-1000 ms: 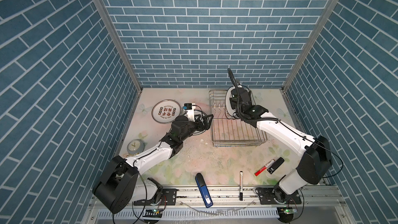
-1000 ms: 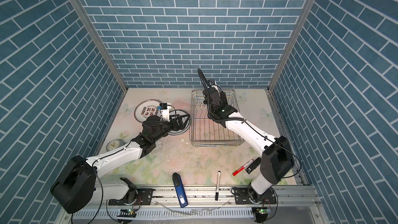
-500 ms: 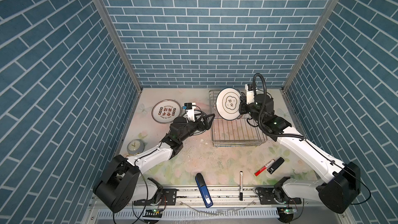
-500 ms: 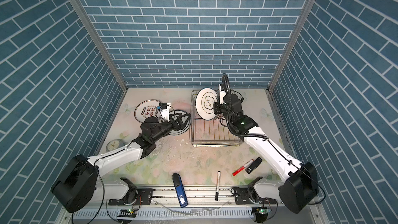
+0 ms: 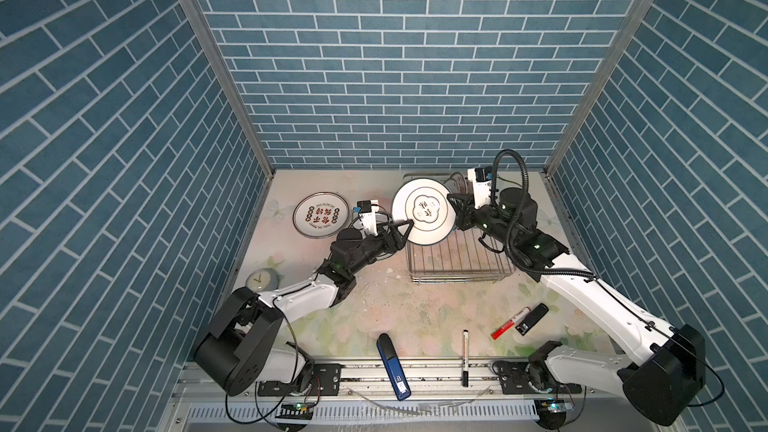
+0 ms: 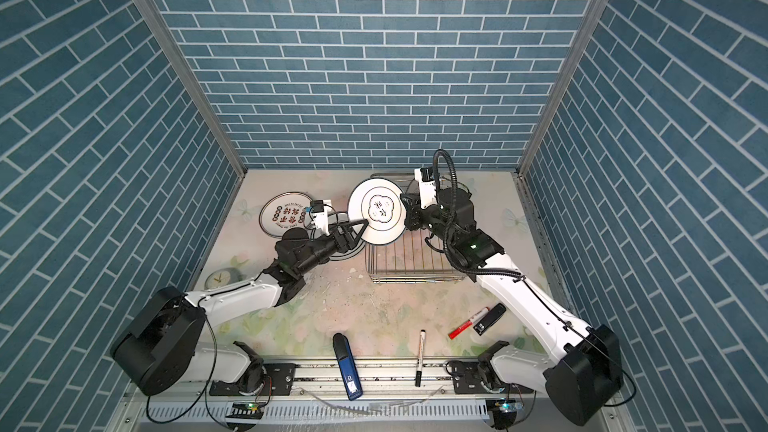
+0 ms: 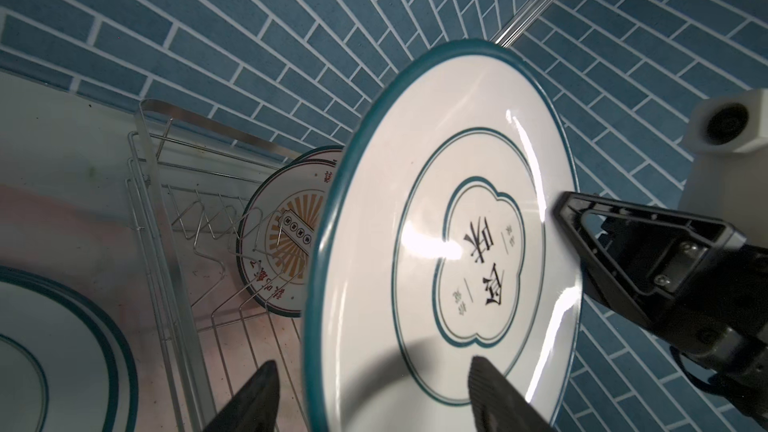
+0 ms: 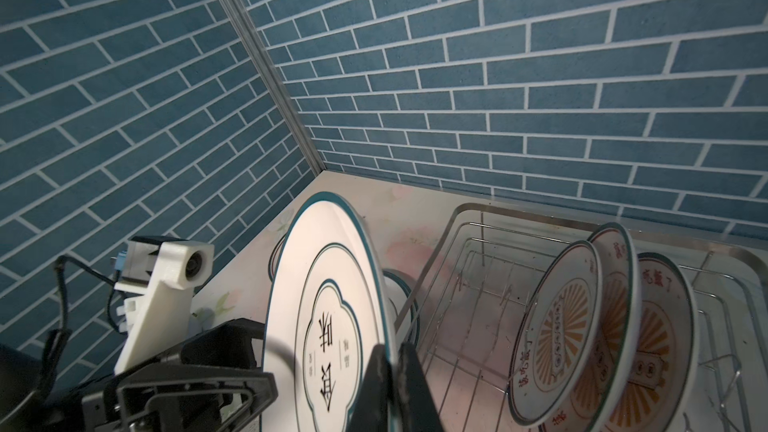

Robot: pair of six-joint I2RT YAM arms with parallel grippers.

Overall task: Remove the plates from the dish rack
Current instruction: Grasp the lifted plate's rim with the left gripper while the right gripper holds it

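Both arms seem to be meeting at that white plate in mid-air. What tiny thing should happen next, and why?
Probably the left end effector should close on the white plate. Its fingers straddle the rim with gaps on either side, while the right end effector clamps the opposite rim, holding the plate upright and clear of the dish rack.

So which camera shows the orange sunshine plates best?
The right wrist view: the sunburst plates stand in the dish rack, faces clear. The left wrist view shows one, half hidden by the held plate. A top view shows only a sliver.
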